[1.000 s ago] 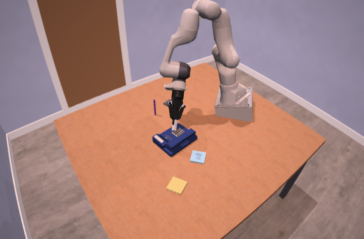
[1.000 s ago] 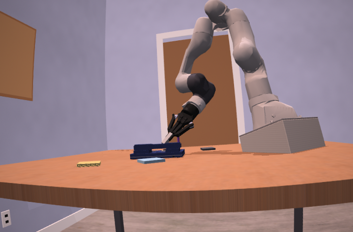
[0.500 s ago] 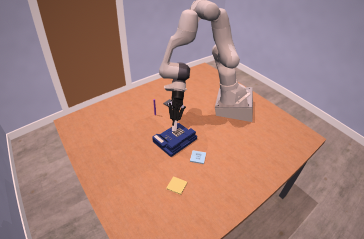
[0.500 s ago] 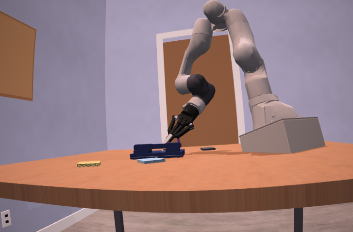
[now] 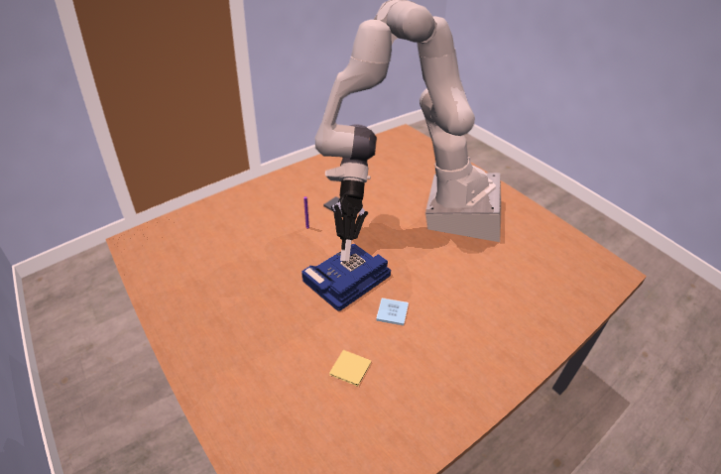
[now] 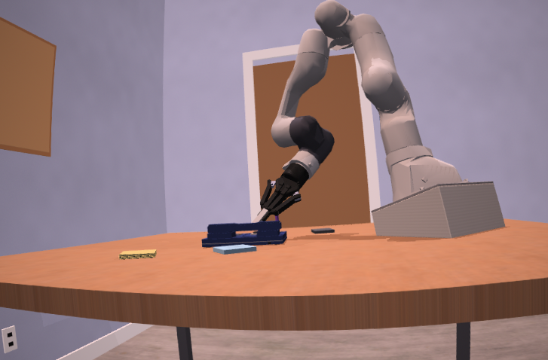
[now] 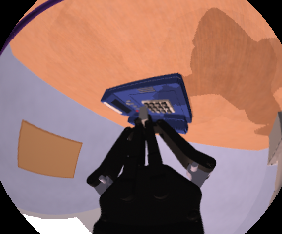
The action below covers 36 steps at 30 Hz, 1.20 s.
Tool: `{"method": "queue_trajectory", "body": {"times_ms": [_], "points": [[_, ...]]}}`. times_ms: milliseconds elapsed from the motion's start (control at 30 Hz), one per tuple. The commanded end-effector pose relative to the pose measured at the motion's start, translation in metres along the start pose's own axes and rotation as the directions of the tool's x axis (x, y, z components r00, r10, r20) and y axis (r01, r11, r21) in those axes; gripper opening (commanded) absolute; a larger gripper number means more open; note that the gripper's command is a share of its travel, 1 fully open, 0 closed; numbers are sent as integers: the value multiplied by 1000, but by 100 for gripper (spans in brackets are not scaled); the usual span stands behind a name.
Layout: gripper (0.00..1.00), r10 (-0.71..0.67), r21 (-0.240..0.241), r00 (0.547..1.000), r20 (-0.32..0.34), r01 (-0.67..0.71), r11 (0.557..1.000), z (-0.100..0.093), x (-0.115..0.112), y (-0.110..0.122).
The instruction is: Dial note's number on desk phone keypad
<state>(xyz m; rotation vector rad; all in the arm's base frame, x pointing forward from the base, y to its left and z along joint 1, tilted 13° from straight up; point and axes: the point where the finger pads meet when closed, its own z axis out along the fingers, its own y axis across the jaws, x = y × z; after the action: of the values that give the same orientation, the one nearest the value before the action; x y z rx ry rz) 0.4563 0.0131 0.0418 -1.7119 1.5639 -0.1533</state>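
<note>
Tabletop (image 5: 484, 335): orange, carrying everything below.

Phone (image 5: 345, 275): dark blue, near the middle of the tabletop, handset seated in its cradle along the side facing the pale blue note.

Note (image 5: 392, 309): pale blue, just beside the phone toward the near edge; I cannot read its digits.

Yellow pad (image 5: 350, 366): nearer the front edge, well apart.

Gripper (image 5: 345, 252): clenched on nothing, tips together as one point over the keypad (image 5: 354, 261).

Step in hand, I judge: pressing a digit. Next I need a single straight poke down with the joined tip, then a lift away before shifting keys.
</note>
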Motion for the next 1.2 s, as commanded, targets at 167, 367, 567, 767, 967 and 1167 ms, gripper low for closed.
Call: {"method": "queue_trajectory", "body": {"times_ms": [167, 367, 567, 767, 967, 1167], "points": [[0, -5, 2, 1000, 0, 5, 1000, 1, 1, 0], [0, -5, 2, 1000, 0, 5, 1000, 1, 1, 1], [0, -5, 2, 1000, 0, 5, 1000, 2, 2, 1], [0, -5, 2, 1000, 0, 5, 1000, 2, 2, 1], [0, -5, 2, 1000, 0, 5, 1000, 3, 2, 1], [0, -5, 2, 1000, 0, 5, 1000, 2, 2, 1]]}}
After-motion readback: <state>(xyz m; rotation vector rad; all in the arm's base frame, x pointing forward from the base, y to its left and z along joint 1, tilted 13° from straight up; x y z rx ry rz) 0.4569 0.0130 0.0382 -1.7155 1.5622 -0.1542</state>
